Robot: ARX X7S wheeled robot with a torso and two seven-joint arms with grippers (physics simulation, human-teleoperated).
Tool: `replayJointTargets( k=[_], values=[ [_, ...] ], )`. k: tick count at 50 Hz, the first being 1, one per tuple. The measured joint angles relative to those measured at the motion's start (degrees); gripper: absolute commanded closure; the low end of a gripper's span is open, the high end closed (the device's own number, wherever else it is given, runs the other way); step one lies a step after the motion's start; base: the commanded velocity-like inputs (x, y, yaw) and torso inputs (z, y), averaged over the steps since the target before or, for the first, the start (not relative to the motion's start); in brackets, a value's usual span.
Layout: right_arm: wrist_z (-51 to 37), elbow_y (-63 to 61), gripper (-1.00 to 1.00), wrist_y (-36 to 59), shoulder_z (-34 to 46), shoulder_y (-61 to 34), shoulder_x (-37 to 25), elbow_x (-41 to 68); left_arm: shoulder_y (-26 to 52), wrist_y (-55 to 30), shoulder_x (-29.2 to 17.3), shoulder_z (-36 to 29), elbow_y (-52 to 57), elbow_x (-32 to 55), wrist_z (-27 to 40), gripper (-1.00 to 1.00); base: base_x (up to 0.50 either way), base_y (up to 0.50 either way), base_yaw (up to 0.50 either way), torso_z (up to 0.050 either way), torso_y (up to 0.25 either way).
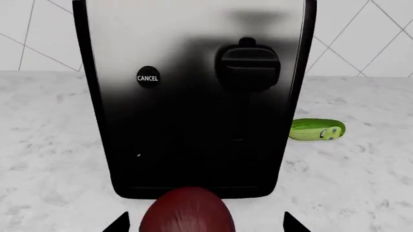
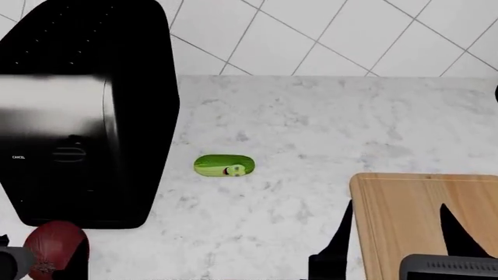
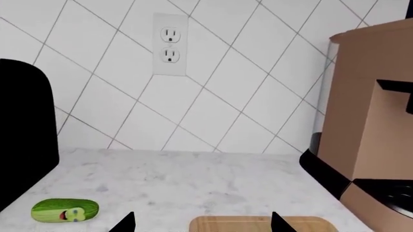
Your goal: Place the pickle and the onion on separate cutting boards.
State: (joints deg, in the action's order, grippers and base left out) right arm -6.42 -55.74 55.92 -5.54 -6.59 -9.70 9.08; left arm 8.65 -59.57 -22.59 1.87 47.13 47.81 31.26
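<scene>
Onion sits between the left hand's spread fingers.
Right hand open above cutting board; pickle lies on counter.

Even, bright, shadow-poor simulator light; every view rendered sharp.

The glossy black-and-steel toaster carried a soft grey sheen fading into darkness, the white marble counter showed barely any cast shadows, and no blur or edge distortion appeared.
</scene>
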Motion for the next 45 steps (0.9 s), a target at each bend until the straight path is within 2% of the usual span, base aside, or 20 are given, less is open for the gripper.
replayJointTargets(
  k=[12, 29, 30, 37, 45],
  values=[
    [-0.4, 0.6, -1.00, -0.8, 0.4, 0.5, -0.3, 0.5, 2.0, -3.0, -0.9, 0.7, -1.8, 3.9, 1.9, -1.00, 0.00, 0.00, 0.00, 0.000, 0.000],
    [-0.8, 1.7, -1.00, -1.8, 0.2, 1.3, -0.4, 1.6, 4.2, -0.3, -2.1, -5.7, -9.9, -2.0, -0.3, -1.00, 0.00, 0.00, 0.00, 0.000, 0.000],
    [-0.8, 1.7, -1.00, -1.7, 0.1, 1.3, -0.4, 1.7, 4.2, -0.4, -2.1, -5.8, -10.0, -2.0, -0.3, 1.00, 0.00, 0.00, 0.00, 0.000, 0.000],
    [-1.1, 1.7, -1.00, -1.7, 0.0, 1.4, -0.5, 2.1, 4.0, -1.4, -2.1, -5.8, -8.7, -1.6, 0.2, 1.00, 0.00, 0.00, 0.00, 0.000, 0.000],
    [-1.4, 1.7, -1.00, -1.5, -0.2, 1.4, -0.7, 2.5, 3.2, -4.3, -2.3, -2.9, -3.5, 2.9, 3.3, 1.00, 0.00, 0.00, 0.00, 0.000, 0.000]
  ],
)
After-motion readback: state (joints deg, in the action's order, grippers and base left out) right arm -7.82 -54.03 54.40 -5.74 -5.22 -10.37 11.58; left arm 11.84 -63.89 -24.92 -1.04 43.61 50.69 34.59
